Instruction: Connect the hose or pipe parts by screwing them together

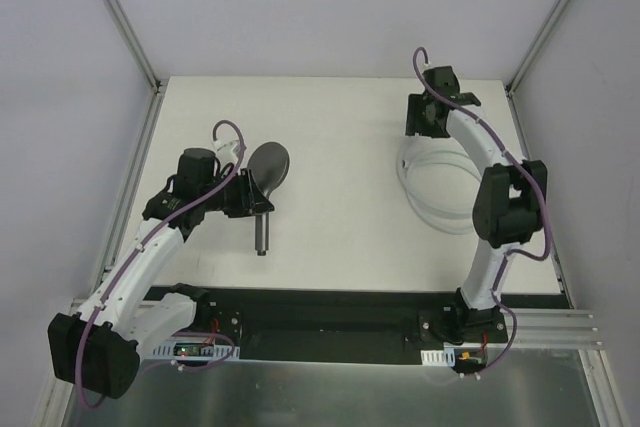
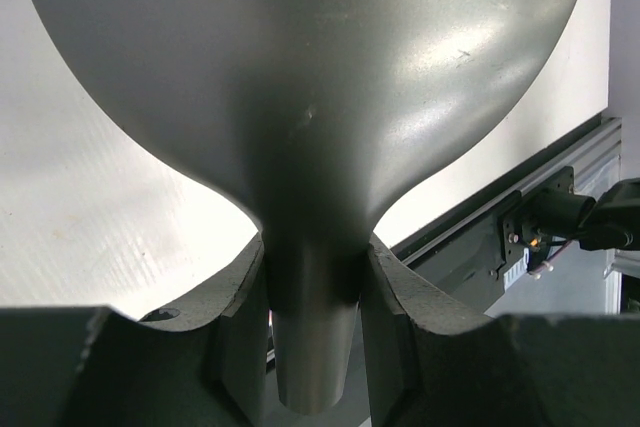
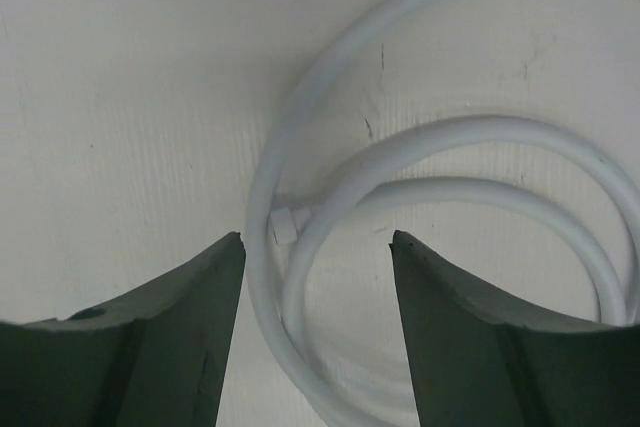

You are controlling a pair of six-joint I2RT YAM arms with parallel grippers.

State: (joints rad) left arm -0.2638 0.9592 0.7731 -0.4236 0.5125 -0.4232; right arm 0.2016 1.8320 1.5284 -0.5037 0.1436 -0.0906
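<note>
Two arm bases sit on a black strip [image 1: 330,312] along the bottom of the top view. At centre left, the left gripper [image 1: 243,197] is clenched on the neck of the one dark shower head [image 1: 270,165], whose handle points down-frame. At upper right, the right gripper [image 1: 432,119] hangs released over the single white coiled hose [image 1: 412,187] on the table [image 1: 340,127]. The right arm hides the coil's right side. One end fitting [image 3: 285,225] shows between the spread jaws.

shower head [image 1: 271,165] left held above the table [image 1: 340,127], coiled hose [image 1: 408,185] right, well apart
</note>
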